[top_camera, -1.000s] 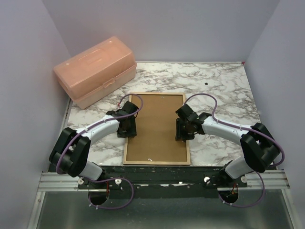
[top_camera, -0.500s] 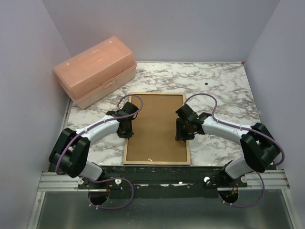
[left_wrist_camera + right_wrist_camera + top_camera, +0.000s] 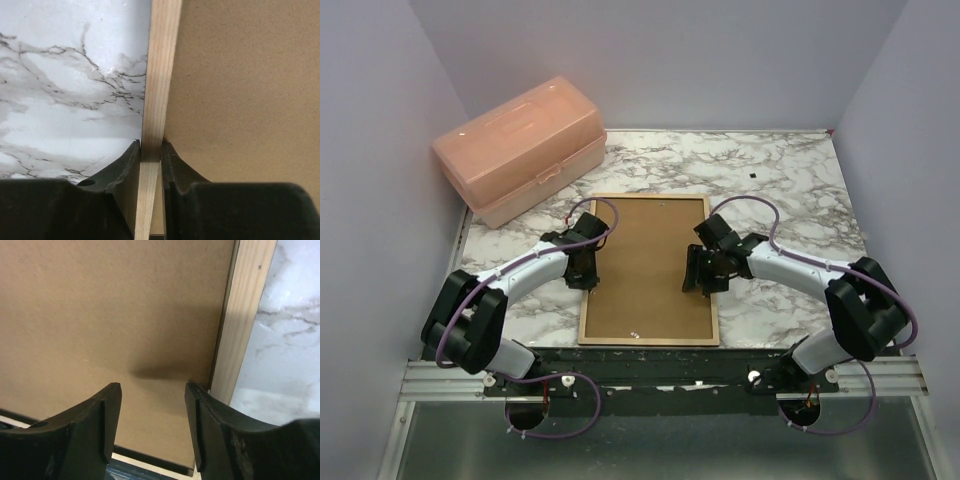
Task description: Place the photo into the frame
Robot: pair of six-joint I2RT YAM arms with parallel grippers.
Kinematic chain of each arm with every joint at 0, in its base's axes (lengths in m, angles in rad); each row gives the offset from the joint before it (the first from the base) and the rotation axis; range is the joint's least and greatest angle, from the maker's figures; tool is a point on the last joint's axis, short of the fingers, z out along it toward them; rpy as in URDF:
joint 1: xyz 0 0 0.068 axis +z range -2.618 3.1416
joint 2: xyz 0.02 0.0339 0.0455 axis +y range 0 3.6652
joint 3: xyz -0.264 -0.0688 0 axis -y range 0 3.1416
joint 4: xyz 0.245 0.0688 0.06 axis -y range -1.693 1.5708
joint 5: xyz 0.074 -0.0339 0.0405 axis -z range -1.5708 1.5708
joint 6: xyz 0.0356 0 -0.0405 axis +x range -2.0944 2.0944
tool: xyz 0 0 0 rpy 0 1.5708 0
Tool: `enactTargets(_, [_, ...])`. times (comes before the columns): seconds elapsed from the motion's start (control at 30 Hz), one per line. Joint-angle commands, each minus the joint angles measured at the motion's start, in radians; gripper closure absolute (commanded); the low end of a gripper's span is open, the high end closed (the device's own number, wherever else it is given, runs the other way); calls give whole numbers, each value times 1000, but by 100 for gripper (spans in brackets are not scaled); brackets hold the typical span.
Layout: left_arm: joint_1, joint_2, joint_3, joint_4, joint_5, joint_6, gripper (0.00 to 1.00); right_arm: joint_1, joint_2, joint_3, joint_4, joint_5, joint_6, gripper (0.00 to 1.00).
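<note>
The right jaws have shifted inward, off the right rail and over the board [image 3: 650, 265], and have widened; the left jaws have closed. The frame [image 3: 650, 341] lies back up at the middle of the desk [image 3: 790, 180], between the two arms, its tan wood rails uppermost and the brown board seated inside them. In the left wrist view, the left jaws are pinching the left rail, one finger on the desk side and one on the board side. In the right wrist view, the right jaws stand spread above the board with nothing between them, and the right finger [image 3: 210, 425] sits just beside the inner edge of the right rail. The photo is not visible in any view, and whether it lies beneath the board cannot be told. The step in hand appears to be securing the frame so that the board can be handled. If so, the next move calls for a firm left hold on the rail while the right jaws descend to the board edge and catch it without dragging the frame across the desk.
</note>
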Motion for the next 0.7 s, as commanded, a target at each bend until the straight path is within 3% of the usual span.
enactTargets(0.0, [34,-56,-11,-43,78,26,73,-87,3,5,65,-136,-39,35])
enactTargets(0.1, [65,-64,-15,-25,106,36,50,-140,-2,64,53,-156,-75,27])
enactTargets(0.2, [82,-65,-17,-11,135,45,39,-188,13,144,19,-169,-106,24])
enactTargets(0.47, [106,-62,-24,-1,137,67,34,-282,80,303,-2,-87,-152,8])
enactTargets(0.67, [116,-71,-44,15,136,70,34,-286,243,413,-34,74,-203,6])
